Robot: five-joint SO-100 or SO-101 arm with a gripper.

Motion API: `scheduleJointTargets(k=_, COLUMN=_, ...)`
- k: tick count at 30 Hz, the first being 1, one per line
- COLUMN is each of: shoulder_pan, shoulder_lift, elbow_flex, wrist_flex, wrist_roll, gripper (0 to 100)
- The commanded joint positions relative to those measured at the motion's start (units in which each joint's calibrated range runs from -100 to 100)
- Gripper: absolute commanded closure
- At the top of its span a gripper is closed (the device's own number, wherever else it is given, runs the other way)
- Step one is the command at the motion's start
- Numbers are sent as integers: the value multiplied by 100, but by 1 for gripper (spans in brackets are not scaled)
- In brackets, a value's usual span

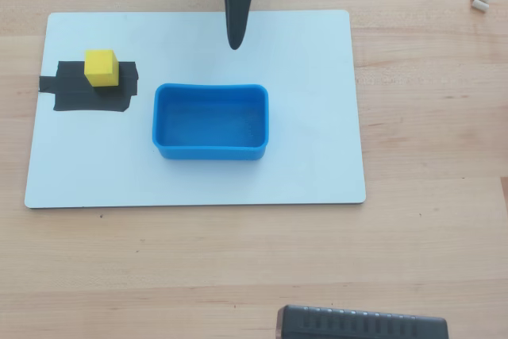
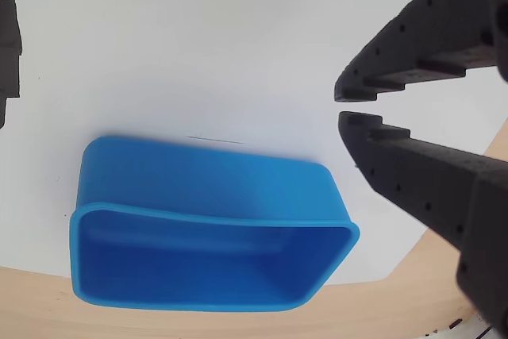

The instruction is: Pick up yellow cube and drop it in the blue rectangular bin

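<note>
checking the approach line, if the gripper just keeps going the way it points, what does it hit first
Probably the bare white board. In the overhead view the gripper points toward the blue bin, which is empty, with board between; its height is unclear. The yellow cube sits well off to the left.

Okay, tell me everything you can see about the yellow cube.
The yellow cube is small, plain and bright yellow with sharp edges and a matte look. It sits upright on a black tape patch at the left end of the white board in the overhead view, left of the blue rectangular bin and apart from it. Nothing else touches it. The wrist view does not show it.
</note>
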Motion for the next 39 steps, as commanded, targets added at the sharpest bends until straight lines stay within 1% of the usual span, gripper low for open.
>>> scheduleJointTargets(k=1, shoulder_pan=-7, shoulder_lift=126, elbow_flex=-447, wrist_flex=49, wrist_roll=54, gripper=100)
scheduleJointTargets(k=3, shoulder_pan=-16, shoulder_lift=767, elbow_flex=-1002, wrist_flex=41, wrist_roll=54, gripper=100)
scheduleJointTargets(k=5, shoulder_pan=-7, shoulder_lift=1788, elbow_flex=-1711, wrist_flex=32, wrist_roll=59, gripper=100)
scheduleJointTargets(k=8, shoulder_pan=233, shoulder_lift=3182, elbow_flex=-2792, wrist_flex=57, wrist_roll=73, gripper=100)
scheduleJointTargets(k=14, shoulder_pan=765, shoulder_lift=5012, elbow_flex=-4711, wrist_flex=577, wrist_roll=352, gripper=100)
scheduleJointTargets(k=23, shoulder_pan=2060, shoulder_lift=6628, elbow_flex=-6292, wrist_flex=676, wrist_roll=1348, gripper=100)
scheduleJointTargets(k=29, shoulder_pan=2591, shoulder_lift=7752, elbow_flex=-7365, wrist_flex=866, wrist_roll=1665, gripper=100)
scheduleJointTargets(k=34, shoulder_pan=2883, shoulder_lift=8050, elbow_flex=-7692, wrist_flex=974, wrist_roll=1978, gripper=100)
scheduleJointTargets(k=39, shoulder_pan=3157, shoulder_lift=8681, elbow_flex=-8056, wrist_flex=974, wrist_roll=2032, gripper=99)
